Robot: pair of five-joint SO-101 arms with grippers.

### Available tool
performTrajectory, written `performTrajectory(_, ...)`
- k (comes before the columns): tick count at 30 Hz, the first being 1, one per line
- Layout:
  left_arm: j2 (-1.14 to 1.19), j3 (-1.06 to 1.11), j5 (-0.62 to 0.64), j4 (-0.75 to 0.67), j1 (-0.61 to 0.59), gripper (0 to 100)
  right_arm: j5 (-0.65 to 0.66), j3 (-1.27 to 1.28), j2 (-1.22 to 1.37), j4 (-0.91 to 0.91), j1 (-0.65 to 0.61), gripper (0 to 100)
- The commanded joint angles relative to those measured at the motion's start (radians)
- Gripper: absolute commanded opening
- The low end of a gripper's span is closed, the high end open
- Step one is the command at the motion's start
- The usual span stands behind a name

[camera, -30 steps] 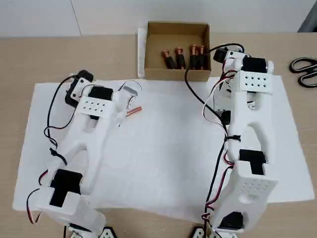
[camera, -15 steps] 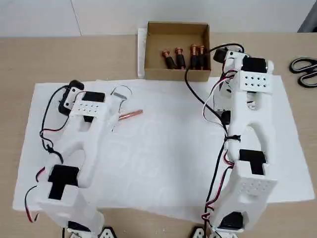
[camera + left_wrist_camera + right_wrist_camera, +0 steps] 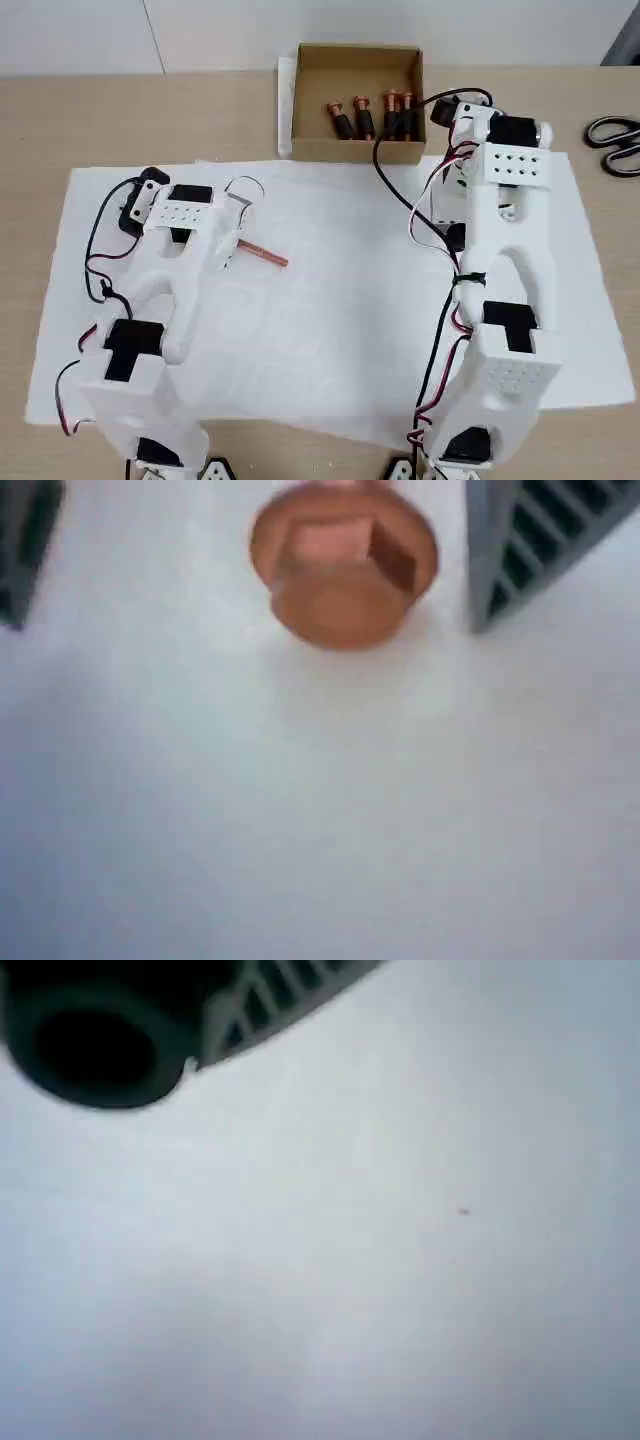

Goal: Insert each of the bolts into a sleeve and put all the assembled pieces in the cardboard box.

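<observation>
A copper bolt (image 3: 263,254) lies on the white paper (image 3: 330,330). Its hex head (image 3: 343,565) faces the left wrist camera. My left gripper (image 3: 236,240) is open, with one grey finger (image 3: 525,550) on each side of the bolt's head and neither touching it. The cardboard box (image 3: 300,100) at the back holds several copper bolts in black sleeves (image 3: 375,118). My right gripper (image 3: 462,185) hangs low over the paper just in front of the box's right corner. It is shut on a black sleeve (image 3: 95,1045), whose open end shows beside a grey finger (image 3: 270,1000).
Black scissors (image 3: 615,145) lie at the table's far right edge. The paper (image 3: 380,1260) covers most of the table between the two arms. Cables loop off both arms.
The left arm has moved only a little. The bolt has turned and now lies a little nearer on the paper. The right arm has kept still.
</observation>
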Motion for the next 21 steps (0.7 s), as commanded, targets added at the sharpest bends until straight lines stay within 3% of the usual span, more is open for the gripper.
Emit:
performTrajectory(1, 0.0, -0.016, 0.002, 0.005, 0.003, 11, 0.002, -0.038, -0.065, 0.013, 0.002, 5.3)
performTrajectory(4, 0.0, -0.038, -0.017, 0.035, 0.003, 0, 0.002, -0.038, -0.065, 0.013, 0.002, 5.3)
performTrajectory(10, 0.0, -0.133, -0.078, 0.135, 0.034, 1, 0.002, -0.038, -0.065, 0.013, 0.002, 5.3)
performTrajectory(21, 0.006, -0.401, -0.548, 0.35, 0.074, 1, 0.002, -0.038, -0.065, 0.013, 0.002, 5.3)
